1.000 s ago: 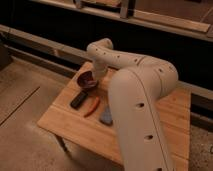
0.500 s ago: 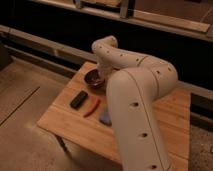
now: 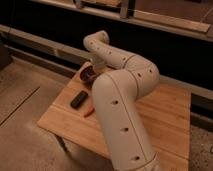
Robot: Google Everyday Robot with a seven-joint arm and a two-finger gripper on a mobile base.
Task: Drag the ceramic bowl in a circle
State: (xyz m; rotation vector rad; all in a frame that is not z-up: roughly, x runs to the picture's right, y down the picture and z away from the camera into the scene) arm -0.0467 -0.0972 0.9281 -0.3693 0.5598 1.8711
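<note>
The hand is well above the far left corner of the wooden tabletop, right at the ceramic bowl. Its wrist drops almost straight from the high bend of the white arm. The fingers are pressed together. They are mostly hidden behind the wrist, but because the bowl has travelled with them, they probably pinch its rim on the side nearer the arm.

Over the last second the maroon bowl has swung in the air a little to the right and then come back left, ending slightly nearer the tabletop's back edge. The black block and the thin orange-red stick beside it lie where they were, nearer the front and apart from the bowl. The arm's thick lower link has swung leftward across the middle of the tabletop and now covers the greyish thing that showed there before.

That small out-and-back path looks like part of a loop, so the bowl seems to be going round in the air rather than being dragged, though how much of the circle is done cannot be judged. The bowl is held close to the corner, so the far part of the loop leaves little room before the edge.
</note>
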